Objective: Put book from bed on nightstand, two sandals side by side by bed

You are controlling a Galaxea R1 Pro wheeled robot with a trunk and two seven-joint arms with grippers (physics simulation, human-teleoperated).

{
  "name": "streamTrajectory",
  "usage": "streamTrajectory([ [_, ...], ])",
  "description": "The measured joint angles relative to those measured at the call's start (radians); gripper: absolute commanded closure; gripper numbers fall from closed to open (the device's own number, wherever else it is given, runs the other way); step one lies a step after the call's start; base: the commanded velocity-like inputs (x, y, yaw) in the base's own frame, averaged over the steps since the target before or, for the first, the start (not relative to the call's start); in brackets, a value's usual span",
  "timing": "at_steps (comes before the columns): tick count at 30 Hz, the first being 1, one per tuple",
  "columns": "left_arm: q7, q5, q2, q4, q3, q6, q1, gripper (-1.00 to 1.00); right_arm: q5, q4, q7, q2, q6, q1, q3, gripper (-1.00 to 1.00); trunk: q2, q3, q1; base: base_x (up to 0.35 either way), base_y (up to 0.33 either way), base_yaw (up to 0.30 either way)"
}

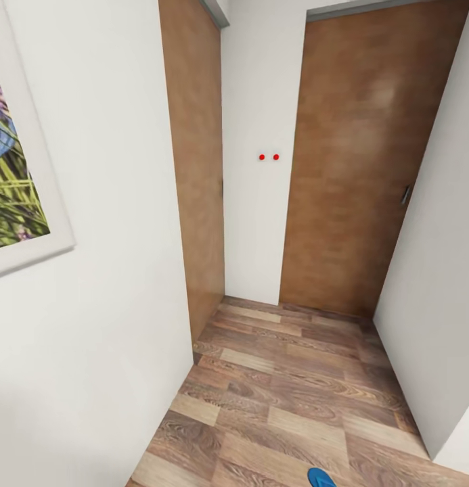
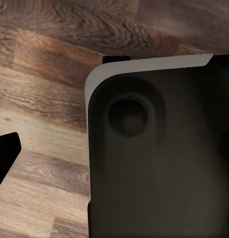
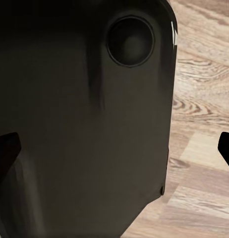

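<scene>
Blue sandal (image 1: 321,477) at the near edge of the wood floor (image 1: 288,399), two brown doors (image 1: 359,162) ahead, framed picture (image 1: 14,162) on left wall, end effector states cannot be told.

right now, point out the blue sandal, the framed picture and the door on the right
blue sandal (image 1: 321,477), head view, on its rounded tip at the bottom edge
framed picture (image 1: 11,182), head view, on the green leafy print
right door (image 1: 359,169), head view, on the middle of its brown panel

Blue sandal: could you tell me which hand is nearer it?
Probably right: the sandal lies right of centre at the head view's bottom edge; left hand and right hand hang beside the base.
</scene>
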Motion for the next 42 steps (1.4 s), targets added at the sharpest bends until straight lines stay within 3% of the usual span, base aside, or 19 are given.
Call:
streamTrajectory([
  [10,0.0,0.0,0.0,0.0,0.0,0.0,0.0,-1.0,0.0,0.0,0.0,0.0,0.0,0.0,0.0,-1.0,0.0,0.0,0.0,0.22,0.027,0.0],
  [42,0.001,0.0,0.0,0.0,0.0,0.0,0.0,-1.0,0.0,-0.001,0.0,0.002,0.0,0.0,0.001,-1.0,0.0,0.0,0.0,0.089,0.04,0.0],
])
